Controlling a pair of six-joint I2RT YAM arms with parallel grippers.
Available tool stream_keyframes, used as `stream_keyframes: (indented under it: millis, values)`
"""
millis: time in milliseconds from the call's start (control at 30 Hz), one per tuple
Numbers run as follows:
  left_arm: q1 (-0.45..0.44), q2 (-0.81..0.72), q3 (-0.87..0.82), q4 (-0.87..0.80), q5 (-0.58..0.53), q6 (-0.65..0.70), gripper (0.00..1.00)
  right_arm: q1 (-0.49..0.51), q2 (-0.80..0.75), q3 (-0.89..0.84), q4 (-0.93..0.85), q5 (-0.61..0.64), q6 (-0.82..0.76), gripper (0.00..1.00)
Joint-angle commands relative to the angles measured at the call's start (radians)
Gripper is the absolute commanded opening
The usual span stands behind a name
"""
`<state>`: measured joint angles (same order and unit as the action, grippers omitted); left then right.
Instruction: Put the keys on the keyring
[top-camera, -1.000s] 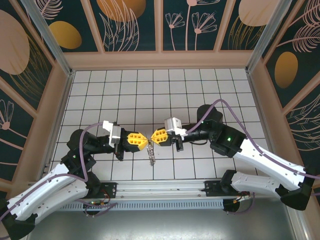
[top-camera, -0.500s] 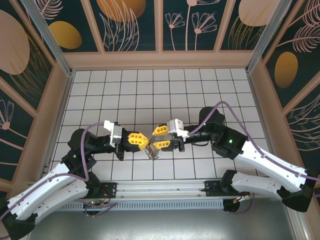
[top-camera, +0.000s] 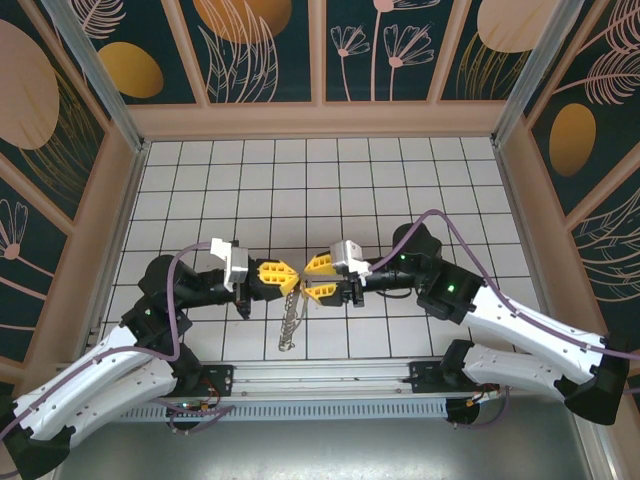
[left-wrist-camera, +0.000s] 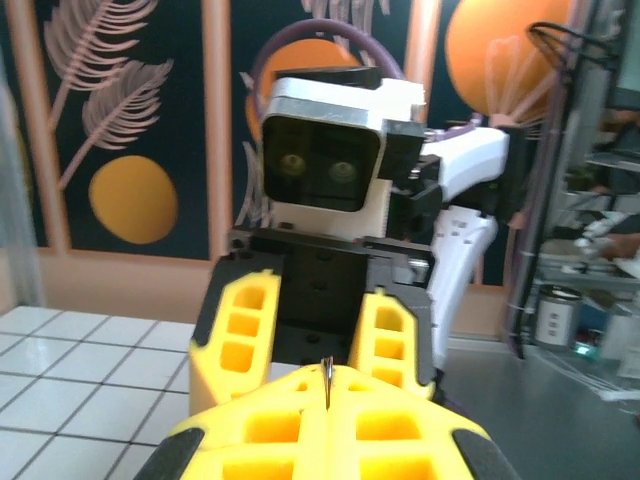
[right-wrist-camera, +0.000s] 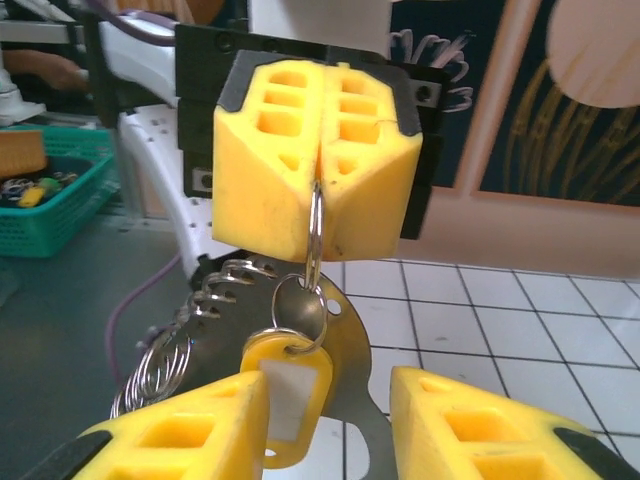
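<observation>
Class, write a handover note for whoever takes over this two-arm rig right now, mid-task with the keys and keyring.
Left hand: shut on the keyring, held edge-on between its fingertips.
Right hand: open, facing it, gripping nothing.
Hanging below the keyring: a flat metal plate with holes, edged by a coiled wire spring, beside a yellow tag.
Done: keyring held up for the right hand.
To do: cannot tell if every key is threaded; check first.

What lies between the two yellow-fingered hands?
Right wrist view: a thin metal wire keyring, pinched in the shut left hand, dangles a yellow plastic tag inside the open right hand.
</observation>
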<state>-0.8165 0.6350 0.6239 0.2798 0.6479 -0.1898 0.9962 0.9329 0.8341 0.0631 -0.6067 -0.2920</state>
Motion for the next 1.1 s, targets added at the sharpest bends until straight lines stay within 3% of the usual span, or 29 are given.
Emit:
stream_keyframes:
  millis: [0,167,500,900,1067]
  values:
    - [-0.001,0.003,0.035,-0.049,-0.183,0.053,0.0,-0.009,-0.035,-0.032,0.004,0.225,0.026,0.41]
    - [-0.001,0.085,0.049,-0.15,-0.452,0.066,0.0,-0.076,-0.052,-0.101,0.006,0.453,0.074,0.53]
    - [0.003,0.347,0.099,-0.222,-0.669,0.076,0.0,-0.221,-0.114,-0.266,0.15,0.423,0.162,0.61]
    - [0.023,0.641,0.207,-0.163,-0.679,0.061,0.0,-0.29,-0.159,-0.351,0.202,0.403,0.204,0.64]
    - [0.059,0.729,0.219,-0.056,-0.616,0.051,0.0,-0.343,-0.22,-0.388,0.216,0.4,0.217,0.75]
